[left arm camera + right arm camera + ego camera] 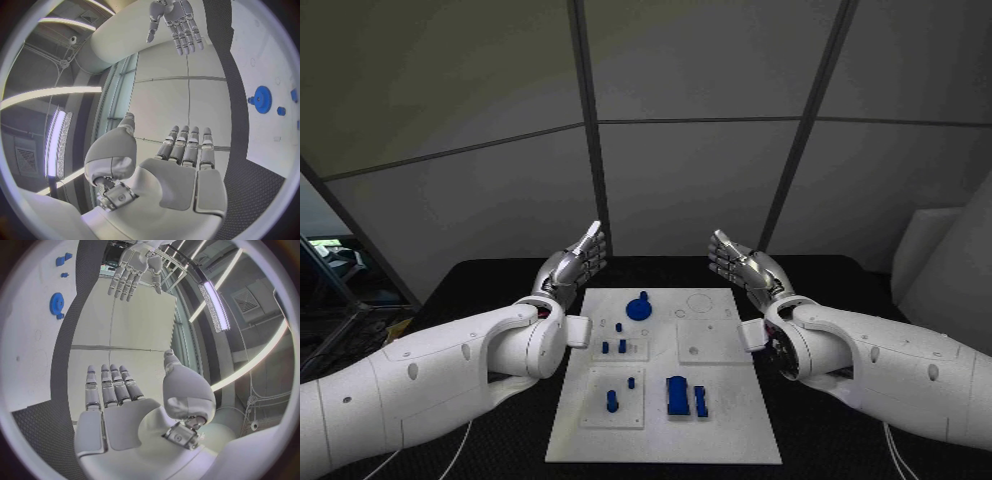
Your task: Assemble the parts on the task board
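Between the two raised hands, mid-table, lies the task board, its long axis running away from the robot. Blue parts sit on it: a round gear-like part at the far end, small pegs left of centre, a peg nearer, and two taller blocks standing side by side near the front. Cannot tell whether these sit in their final seats or await placing; the scene fits either.

Left hand hovers above the board's far left corner, palm turned inward, fingers straight and apart, holding nothing. Right hand mirrors it over the far right corner, fingers spread, likewise empty.

Every part lies below and nearer the robot than both hands. Gear and pegs lie toward the left hand's side; the blocks sit near the midline, slightly right. Either hand would need to drop and draw back toward the body to reach a part.
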Controlling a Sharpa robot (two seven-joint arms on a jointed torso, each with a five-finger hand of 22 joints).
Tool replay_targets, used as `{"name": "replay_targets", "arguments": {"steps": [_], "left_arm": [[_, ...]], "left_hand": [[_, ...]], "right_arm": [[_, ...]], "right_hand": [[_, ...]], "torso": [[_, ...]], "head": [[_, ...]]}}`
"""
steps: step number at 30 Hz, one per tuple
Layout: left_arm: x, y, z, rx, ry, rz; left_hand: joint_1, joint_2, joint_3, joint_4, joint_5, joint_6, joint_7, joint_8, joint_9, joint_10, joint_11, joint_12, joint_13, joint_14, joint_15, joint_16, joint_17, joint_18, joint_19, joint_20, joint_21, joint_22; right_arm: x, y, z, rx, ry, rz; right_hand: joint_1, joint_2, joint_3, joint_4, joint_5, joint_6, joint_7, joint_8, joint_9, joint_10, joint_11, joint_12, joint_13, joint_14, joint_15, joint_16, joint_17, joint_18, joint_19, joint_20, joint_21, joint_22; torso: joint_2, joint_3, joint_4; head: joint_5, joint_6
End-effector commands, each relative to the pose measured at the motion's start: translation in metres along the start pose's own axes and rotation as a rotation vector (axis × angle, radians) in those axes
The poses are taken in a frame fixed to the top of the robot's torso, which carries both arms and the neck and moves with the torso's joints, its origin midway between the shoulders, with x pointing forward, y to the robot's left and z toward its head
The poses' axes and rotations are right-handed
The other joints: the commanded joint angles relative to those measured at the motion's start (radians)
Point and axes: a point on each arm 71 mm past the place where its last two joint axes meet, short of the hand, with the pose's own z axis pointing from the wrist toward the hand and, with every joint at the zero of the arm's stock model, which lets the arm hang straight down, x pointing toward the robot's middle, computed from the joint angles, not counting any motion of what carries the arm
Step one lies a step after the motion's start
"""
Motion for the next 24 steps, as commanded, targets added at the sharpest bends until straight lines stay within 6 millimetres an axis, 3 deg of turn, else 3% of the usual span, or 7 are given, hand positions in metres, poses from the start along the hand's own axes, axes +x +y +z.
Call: {"name": "replay_targets", "arguments": {"steps": [1,3,4,5,6,13,24], "left_arm": [[0.0002,-0.0060,-0.0104,0.062,-0.121,0.059],[0.0032,-0.0059,-0.0148,0.063,-0.126,0.063],[0.0043,-0.0059,-0.0165,0.064,-0.128,0.064],[0.0048,-0.0059,-0.0172,0.064,-0.128,0.065],[0.0055,-0.0059,-0.0183,0.064,-0.130,0.066],[0.0062,-0.0059,-0.0193,0.064,-0.131,0.067],[0.0062,-0.0059,-0.0193,0.064,-0.131,0.067]], "left_hand": [[-0.197,0.002,-0.012,-0.004,-0.033,-0.133,-0.011,-0.009,-0.004,-0.135,-0.032,-0.006,-0.003,-0.125,-0.038,-0.006,-0.003,-0.057,-0.094,-0.042,-0.006,-0.052],[-0.228,0.002,-0.012,-0.004,-0.033,-0.154,-0.011,-0.009,-0.004,-0.156,-0.032,-0.006,-0.003,-0.145,-0.038,-0.006,-0.003,-0.058,-0.109,-0.048,-0.006,-0.060],[-0.243,0.002,-0.012,-0.004,-0.033,-0.164,-0.011,-0.009,-0.004,-0.167,-0.032,-0.006,-0.003,-0.155,-0.038,-0.006,-0.003,-0.058,-0.116,-0.052,-0.006,-0.065],[-0.247,0.002,-0.012,-0.004,-0.033,-0.167,-0.011,-0.009,-0.004,-0.170,-0.032,-0.006,-0.003,-0.157,-0.038,-0.006,-0.003,-0.058,-0.117,-0.053,-0.006,-0.066],[-0.262,0.002,-0.012,-0.004,-0.033,-0.177,-0.011,-0.009,-0.004,-0.180,-0.032,-0.006,-0.003,-0.166,-0.038,-0.006,-0.003,-0.057,-0.124,-0.125,-0.006,-0.070],[-0.345,0.002,-0.012,-0.004,-0.033,-0.233,-0.011,-0.009,-0.004,-0.237,-0.032,-0.006,-0.003,-0.220,-0.038,-0.006,-0.003,-0.058,-0.168,-0.125,-0.006,-0.159],[-0.439,0.002,-0.012,-0.004,-0.033,-0.297,-0.011,-0.009,-0.004,-0.302,-0.032,-0.006,-0.003,-0.280,-0.038,-0.006,-0.003,-0.058,-0.207,-0.125,-0.006,-0.159]], "right_arm": [[-0.0030,0.0075,-0.0092,-0.020,-0.160,0.026],[-0.0002,0.0090,-0.0133,-0.018,-0.169,0.031],[0.0009,0.0096,-0.0150,-0.017,-0.173,0.033],[0.0014,0.0098,-0.0157,-0.016,-0.174,0.034],[0.0021,0.0102,-0.0168,-0.016,-0.177,0.035],[0.0030,0.0107,-0.0181,-0.015,-0.179,0.037],[0.0030,0.0107,-0.0181,-0.015,-0.179,0.037]], "right_hand": [[-0.207,-0.001,-0.001,-0.012,-0.014,-0.139,-0.041,-0.008,-0.019,-0.154,-0.028,-0.007,-0.003,-0.148,-0.016,-0.008,-0.009,-0.100,-0.126,-0.038,-0.007,-0.037],[-0.239,-0.001,-0.001,-0.012,-0.014,-0.160,-0.041,-0.008,-0.019,-0.178,-0.028,-0.007,-0.003,-0.171,-0.016,-0.008,-0.009,-0.100,-0.145,-0.043,-0.007,-0.112],[-0.256,-0.001,-0.001,-0.012,-0.014,-0.171,-0.041,-0.008,-0.019,-0.190,-0.028,-0.007,-0.003,-0.183,-0.016,-0.008,-0.009,-0.100,-0.156,-0.114,-0.007,-0.112],[-0.261,-0.001,-0.001,-0.012,-0.014,-0.174,-0.041,-0.008,-0.019,-0.194,-0.028,-0.007,-0.003,-0.187,-0.016,-0.008,-0.009,-0.100,-0.158,-0.114,-0.007,-0.112],[-0.276,-0.001,-0.001,-0.012,-0.014,-0.184,-0.041,-0.008,-0.019,-0.205,-0.028,-0.007,-0.003,-0.197,-0.016,-0.008,-0.009,-0.100,-0.167,-0.114,-0.007,-0.112],[-0.363,-0.001,-0.001,-0.012,-0.014,-0.243,-0.041,-0.008,-0.019,-0.270,-0.028,-0.007,-0.003,-0.260,-0.016,-0.008,-0.009,-0.100,-0.220,-0.114,-0.007,-0.112],[-0.462,-0.001,-0.001,-0.012,-0.014,-0.309,-0.041,-0.008,-0.019,-0.344,-0.028,-0.007,-0.003,-0.331,-0.016,-0.008,-0.009,-0.100,-0.279,-0.114,-0.007,-0.112]], "torso": [[0.006,0.0020,-0.0020],[0.006,0.0020,-0.0020],[0.006,0.0020,-0.0020],[0.006,0.0020,-0.0020],[0.006,0.0020,-0.0020],[0.006,0.0020,-0.0020],[0.006,0.0020,-0.0020]], "head": [[0.000,0.001],[0.000,0.001],[0.000,0.001],[0.000,0.001],[0.000,0.001],[0.000,0.001],[0.000,0.001]]}}
